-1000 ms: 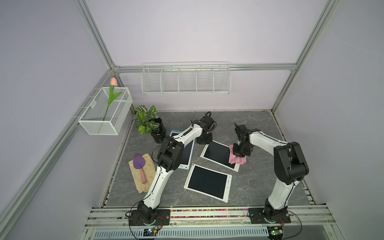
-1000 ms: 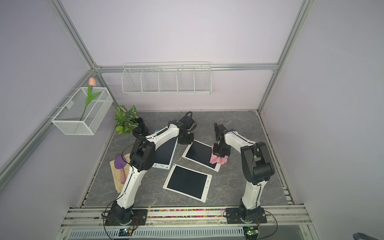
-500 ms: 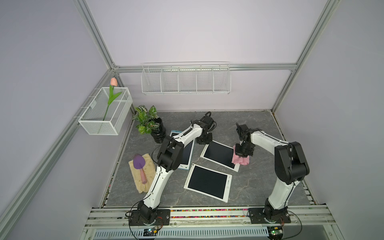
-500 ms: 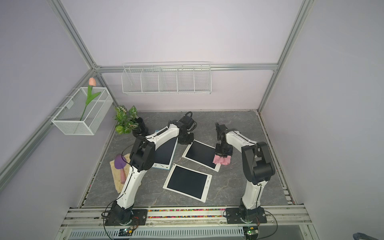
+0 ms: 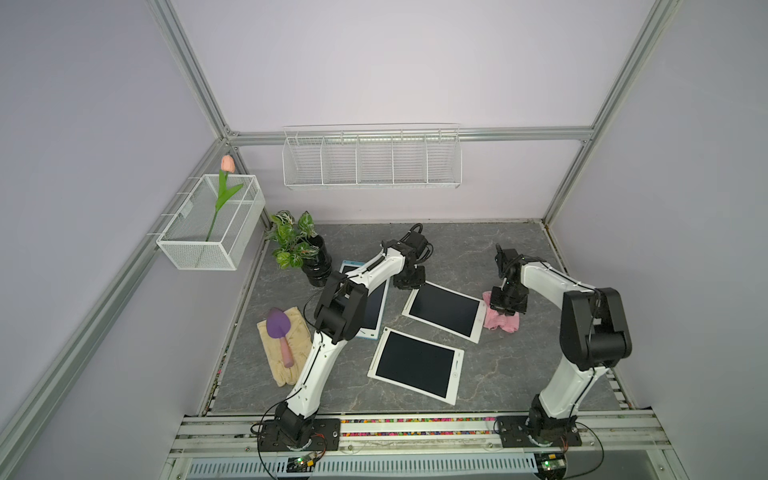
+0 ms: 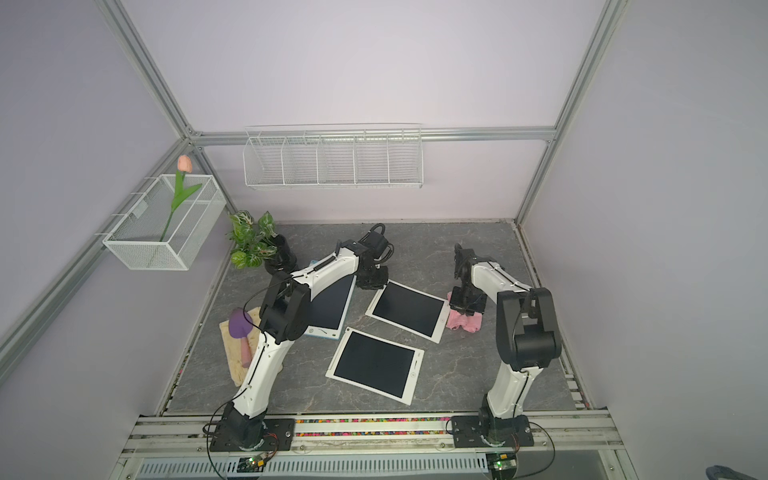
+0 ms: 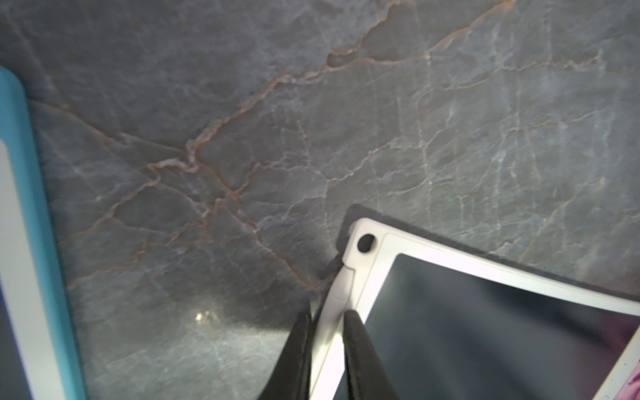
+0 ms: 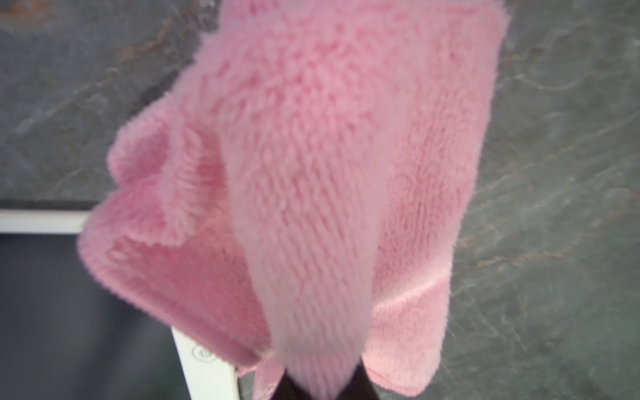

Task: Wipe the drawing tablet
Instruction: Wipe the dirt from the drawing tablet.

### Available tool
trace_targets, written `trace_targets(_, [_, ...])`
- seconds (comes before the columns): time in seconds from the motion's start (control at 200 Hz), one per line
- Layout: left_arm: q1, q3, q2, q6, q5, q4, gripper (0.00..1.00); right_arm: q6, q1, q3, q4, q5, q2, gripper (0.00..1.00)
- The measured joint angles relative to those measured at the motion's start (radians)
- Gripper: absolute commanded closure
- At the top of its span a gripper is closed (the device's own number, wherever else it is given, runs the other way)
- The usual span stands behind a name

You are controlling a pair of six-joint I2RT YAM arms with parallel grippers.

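Observation:
The drawing tablet (image 5: 444,309) is white-framed with a dark screen and lies flat mid-table in both top views (image 6: 405,309). My left gripper (image 5: 409,284) is part open over the white frame at its far left corner; the left wrist view shows the fingertips (image 7: 327,315) on either side of the tablet's (image 7: 485,329) edge strip. My right gripper (image 5: 508,307) is shut on a pink fluffy cloth (image 5: 503,324), which rests on the table just off the tablet's right edge. In the right wrist view the cloth (image 8: 311,173) hangs over the tablet's corner (image 8: 204,367) and hides most of the gripper (image 8: 322,384).
A second white tablet (image 5: 415,365) lies nearer the front. A blue-framed tablet (image 5: 372,307) sits under the left arm. A potted plant (image 5: 299,249) stands at the back left. Beige gloves with a purple trowel (image 5: 284,336) lie at the left edge. Wire baskets (image 5: 372,158) hang on the walls.
My right gripper has dragged the pink cloth to the right, from the tablet's right edge onto the table beside it. The left gripper has kept its place.

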Motion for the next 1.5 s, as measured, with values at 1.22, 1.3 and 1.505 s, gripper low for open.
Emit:
trace_targets(1.22, [-0.005,-0.005,0.0,0.0,0.031,0.014,0.8,0.003,0.054,0.116,0.044,-0.082,0.142,0.93])
trace_targets(1.3, [-0.006,-0.006,0.0,0.0,0.031,0.016,0.8,-0.002,0.065,0.118,0.048,-0.067,0.145,0.93])
trace_targets(1.505, [-0.004,-0.006,0.0,-0.002,0.028,0.012,0.8,-0.001,0.15,0.038,0.047,-0.031,0.088,0.93])
